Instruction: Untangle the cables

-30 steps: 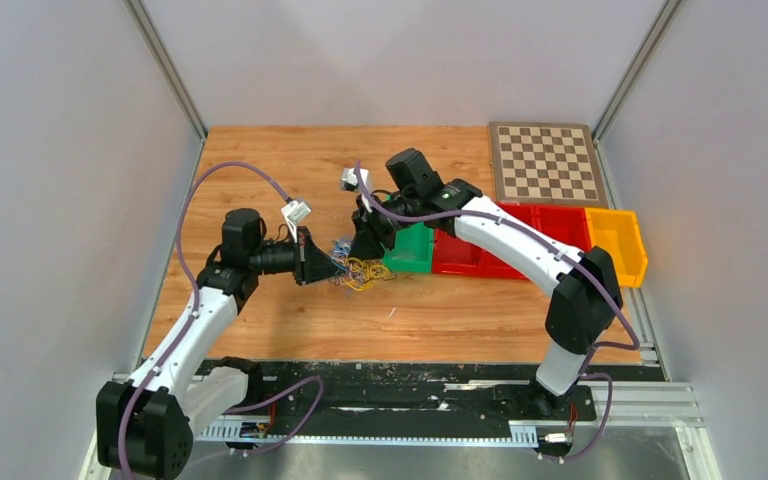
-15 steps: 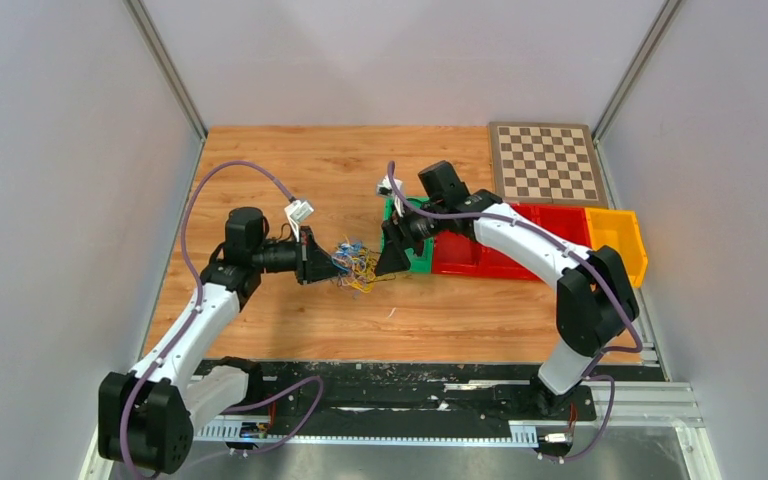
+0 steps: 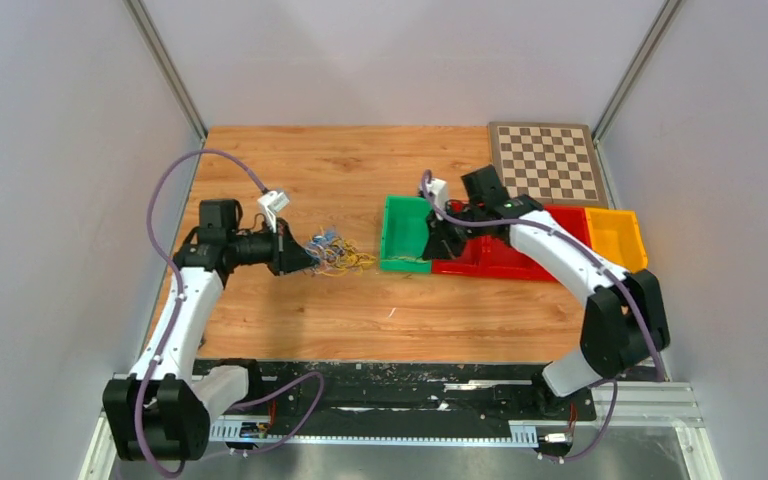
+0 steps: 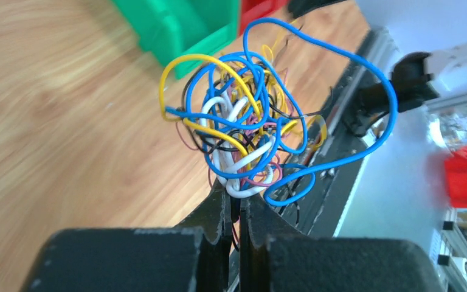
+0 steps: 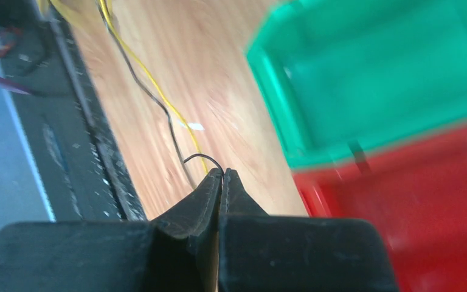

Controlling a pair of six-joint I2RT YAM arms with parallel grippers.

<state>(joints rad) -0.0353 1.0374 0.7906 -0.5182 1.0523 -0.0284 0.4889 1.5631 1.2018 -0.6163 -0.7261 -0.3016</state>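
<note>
Yellow-blue-white cables (image 4: 243,131), a looped wiry snarl in clenched left tool (image 4: 236,194) (right tool (image 5: 222,176) pinching thin strands (image 5: 176,113))

Open tabletop (image 3: 340,170) beyond the cables (image 3: 332,252); row of bins (image 3: 490,268) to their right.

Soft, even light from above fills the overhead view; the arms throw only faint shadows on the wooden bench (image 3: 360,310), and nothing glares. At the left wrist, the knot of wires (image 4: 243,140) is sharp, while the green bin (image 4: 176,24) and the bench behind it are blurred and the right side is washed pale. The right wrist picture is smeared by motion: the green bin and the red bin (image 5: 401,201) streak, two thin wires (image 5: 158,94) soften, and only the right tool (image 5: 222,176) is crisp.
</note>
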